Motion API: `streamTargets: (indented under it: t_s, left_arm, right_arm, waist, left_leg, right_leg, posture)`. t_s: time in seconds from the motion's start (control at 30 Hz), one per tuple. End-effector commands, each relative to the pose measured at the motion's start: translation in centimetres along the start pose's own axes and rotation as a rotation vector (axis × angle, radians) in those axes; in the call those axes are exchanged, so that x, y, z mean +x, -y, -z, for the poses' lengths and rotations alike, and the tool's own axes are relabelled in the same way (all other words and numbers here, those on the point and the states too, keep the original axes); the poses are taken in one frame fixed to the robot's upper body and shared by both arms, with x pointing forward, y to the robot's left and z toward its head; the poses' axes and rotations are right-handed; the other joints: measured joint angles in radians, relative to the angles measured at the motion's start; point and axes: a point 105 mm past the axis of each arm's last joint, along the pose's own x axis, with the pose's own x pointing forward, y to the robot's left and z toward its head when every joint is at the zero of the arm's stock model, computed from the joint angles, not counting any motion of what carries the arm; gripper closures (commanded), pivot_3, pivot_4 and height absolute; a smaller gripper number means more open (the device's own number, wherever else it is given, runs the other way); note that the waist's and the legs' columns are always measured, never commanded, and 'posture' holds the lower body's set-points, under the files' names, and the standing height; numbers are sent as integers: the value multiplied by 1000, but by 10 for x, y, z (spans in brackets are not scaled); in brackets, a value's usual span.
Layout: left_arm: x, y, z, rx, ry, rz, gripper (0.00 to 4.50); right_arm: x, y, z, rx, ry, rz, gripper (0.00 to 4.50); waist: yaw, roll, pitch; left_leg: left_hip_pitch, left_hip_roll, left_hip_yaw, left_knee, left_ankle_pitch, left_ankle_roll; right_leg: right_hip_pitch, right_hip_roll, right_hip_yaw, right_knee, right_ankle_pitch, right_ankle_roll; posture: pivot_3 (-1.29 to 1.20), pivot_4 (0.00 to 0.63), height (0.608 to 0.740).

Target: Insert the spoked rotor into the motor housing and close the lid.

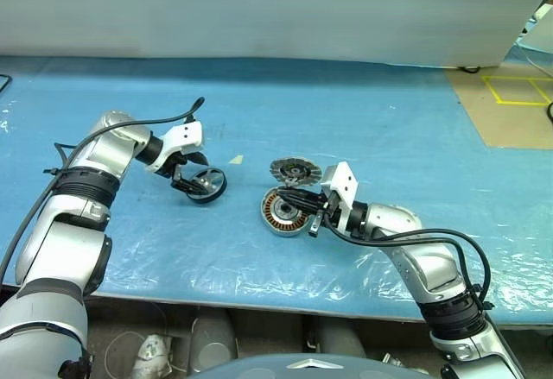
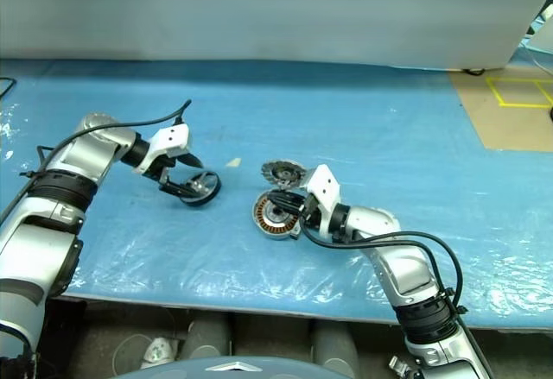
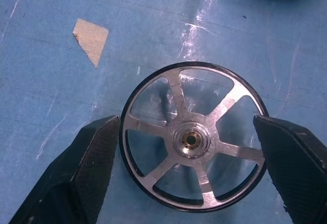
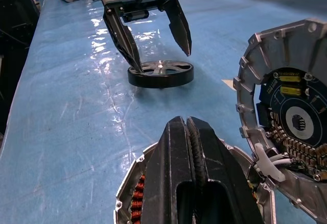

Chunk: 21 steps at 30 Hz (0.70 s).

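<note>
The spoked rotor (image 3: 193,138), dark-rimmed with silvery spokes, lies flat on the blue table (image 1: 389,137). My left gripper (image 1: 195,180) hangs over it, open, one finger (image 3: 92,168) on each side of the rim and just clear of it. To the right sits the motor housing (image 1: 281,211) with its copper windings showing. The lid (image 1: 295,171) stands tilted on edge just behind the housing, its circuit-board face (image 4: 294,114) turned towards my right wrist. My right gripper (image 4: 186,129) is shut on nothing, its fingers lying over the housing's rim.
A small tan scrap (image 1: 236,160) lies on the table between the rotor and the lid. Clear plastic sheeting covers the table's front part. A brown area with yellow tape (image 1: 514,94) is at the far right. A white wall runs along the back.
</note>
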Motion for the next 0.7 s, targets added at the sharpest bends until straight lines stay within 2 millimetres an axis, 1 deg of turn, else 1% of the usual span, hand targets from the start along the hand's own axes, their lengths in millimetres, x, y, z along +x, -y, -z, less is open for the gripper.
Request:
streamTargets:
  t_s: [0.03,0.47,0.7]
  left_arm:
    - [-6,2,-2,-8,-7,5,99]
    - [-4,6,5,-51,-36,-1,99]
    - [3,16,7,-66,-35,56,99]
  right_arm:
    - [1,-3,-8,-35,29,-15,4500]
    - [2,-3,-6,-35,23,-16,4500]
    - [1,-4,-6,-36,21,-17,4500]
  waist:
    - [0,0,0]
    - [-1,0,0]
    - [-1,0,0]
  left_leg:
    - [0,0,0,0,0,0]
    - [0,0,0,0,0,0]
    - [0,0,0,0,0,0]
  right_leg:
    - [0,0,0,0,0,0]
    - [0,0,0,0,0,0]
    - [0,0,0,0,0,0]
  posture:
    - [0,150,740]
    - [0,150,740]
    - [0,150,740]
